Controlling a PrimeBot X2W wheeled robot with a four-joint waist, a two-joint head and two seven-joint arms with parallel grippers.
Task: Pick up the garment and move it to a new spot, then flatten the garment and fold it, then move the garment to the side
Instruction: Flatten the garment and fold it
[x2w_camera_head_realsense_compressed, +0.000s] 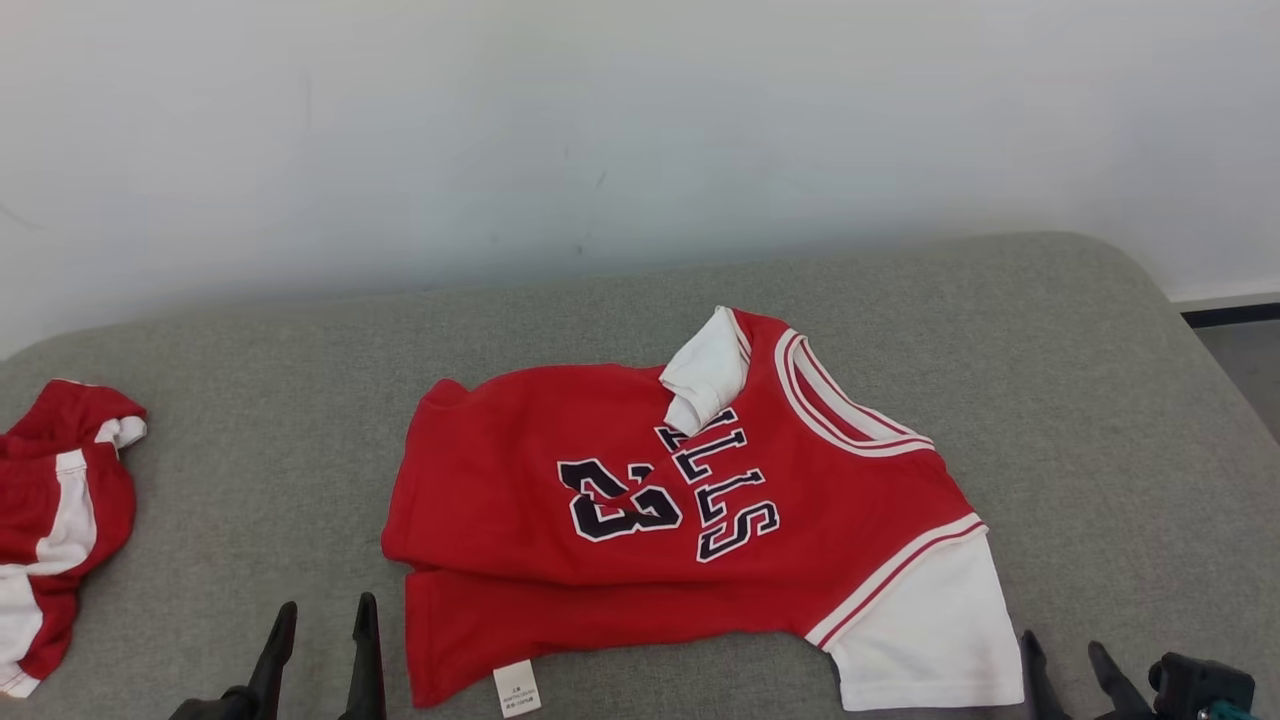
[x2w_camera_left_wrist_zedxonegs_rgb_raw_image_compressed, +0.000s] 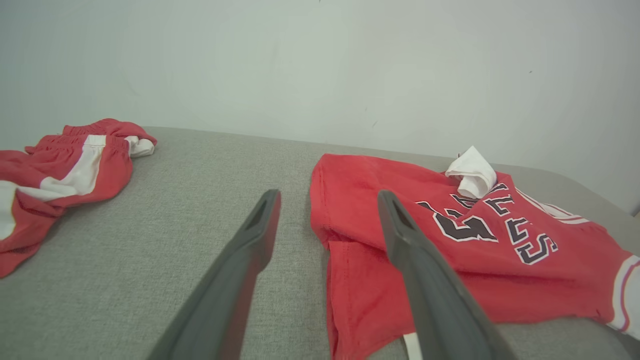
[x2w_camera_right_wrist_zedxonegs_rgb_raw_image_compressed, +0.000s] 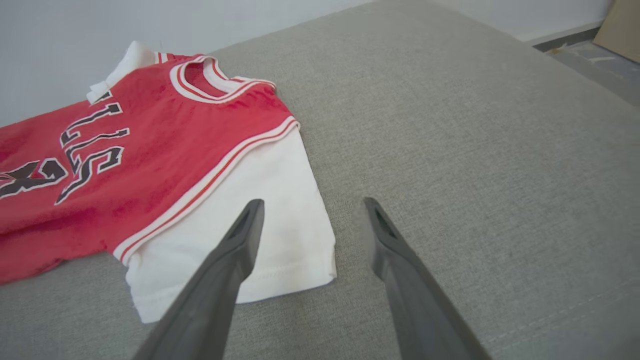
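Left gripper (x2w_camera_head_realsense_compressed: 326, 608): jaws wide, holding nothing, over the grey pad (x2w_camera_head_realsense_compressed: 1100, 420), just beside the hem corner of the red jersey (x2w_camera_head_realsense_compressed: 640, 520). Right gripper (x2w_camera_head_realsense_compressed: 1063, 648): jaws also wide and empty, at the near edge of the jersey's white sleeve (x2w_camera_head_realsense_compressed: 930, 630). I see the jersey lying front-up between them, hem toward the left gripper, lower edge doubled over, far sleeve (x2w_camera_head_realsense_compressed: 705, 370) crumpled onto the lettering. A second red-and-white garment (x2w_camera_head_realsense_compressed: 60, 510) lies well apart, far left.
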